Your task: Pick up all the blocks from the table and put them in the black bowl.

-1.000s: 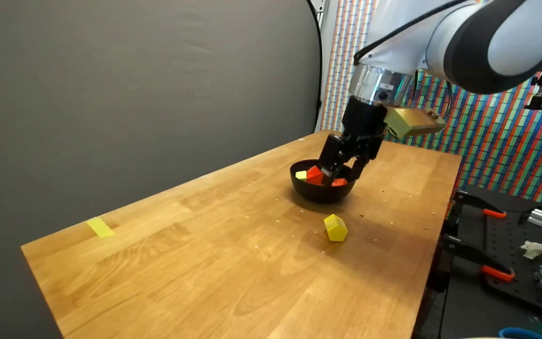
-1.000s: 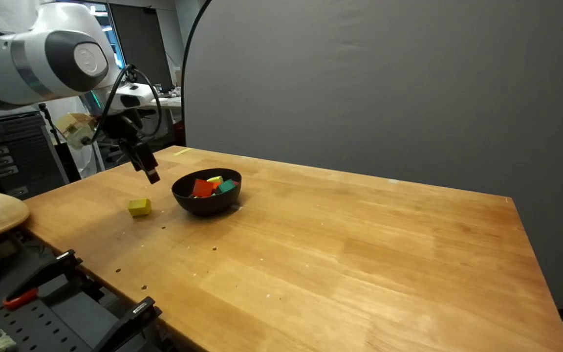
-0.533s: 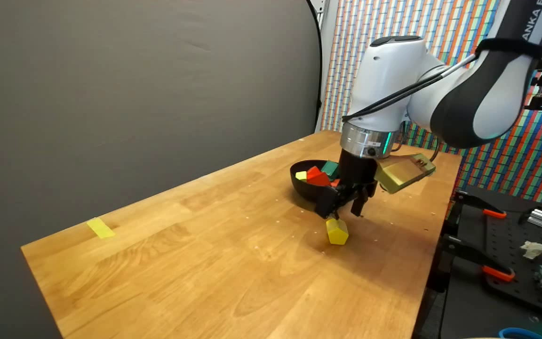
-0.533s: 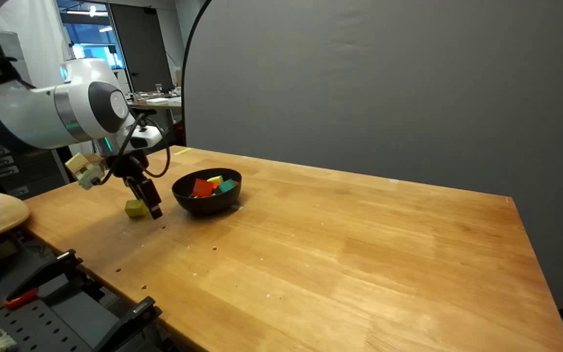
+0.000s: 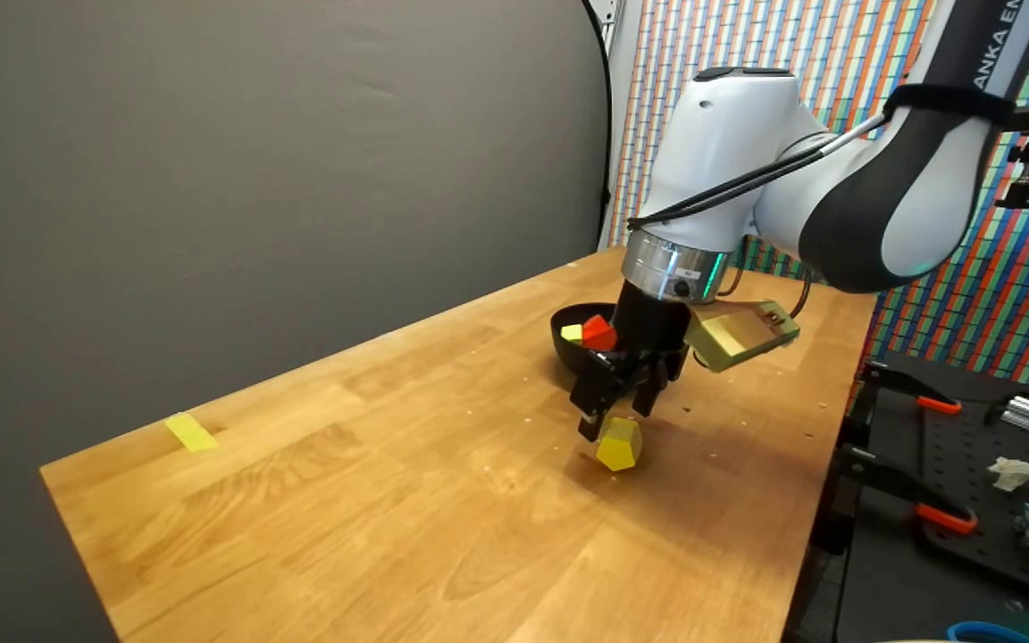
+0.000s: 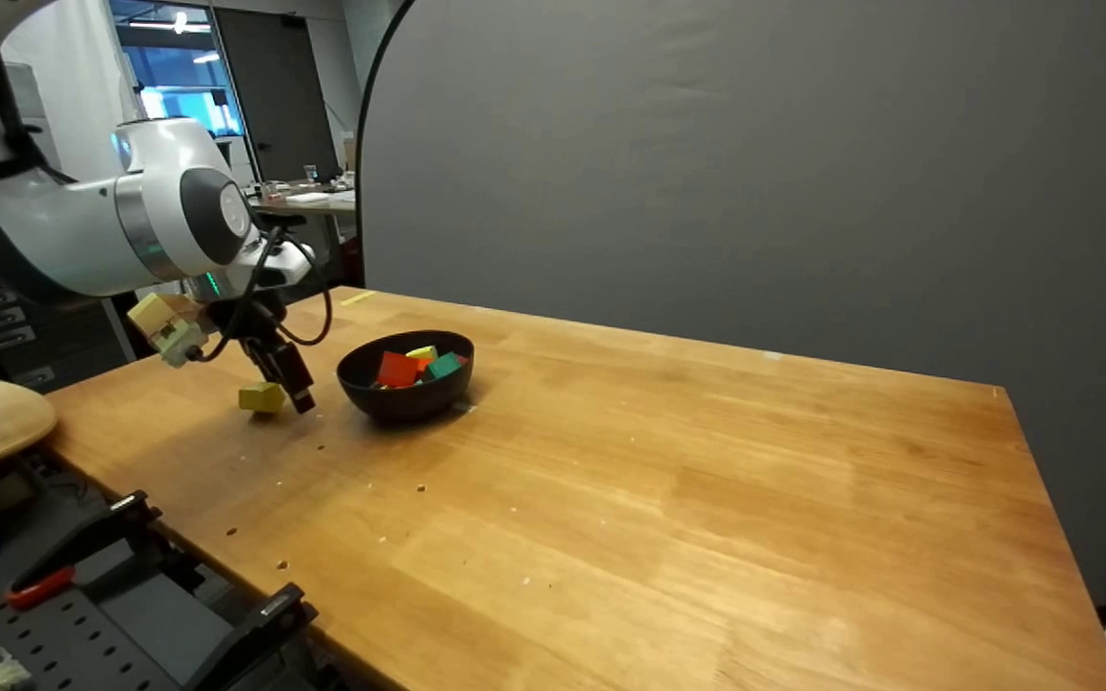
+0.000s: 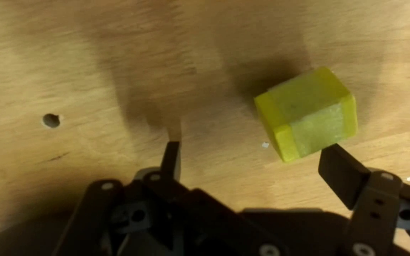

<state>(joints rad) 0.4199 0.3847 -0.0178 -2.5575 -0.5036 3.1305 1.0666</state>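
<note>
A yellow five-sided block [image 5: 620,446] lies on the wooden table [image 5: 389,500] beside the black bowl [image 6: 399,403]. Over it, low to the tabletop, my gripper [image 5: 614,422] stands open. In the wrist view the block [image 7: 306,113] appears just beyond the right-hand finger [image 7: 343,176], off-centre from the gap; whether they touch I cannot tell. The left-hand finger [image 7: 171,160] is well away from it. Inside the bowl are a red block [image 6: 397,369], a green block [image 6: 444,366] and a yellow block [image 6: 423,352], with orange partly showing. My wrist covers part of the bowl in an exterior view.
Dark clamps with orange tips [image 5: 939,406] grip the table's side by a black perforated plate [image 6: 83,633]. Yellow tape [image 5: 191,432] sticks near the far edge. A round wooden board [image 6: 6,422] stands off one table corner. A grey backdrop [image 6: 755,192] runs behind.
From above and beside the bowl, my gripper has come down to the loose yellow block, staying open. That block has shifted and turned slightly over the last half second.
</note>
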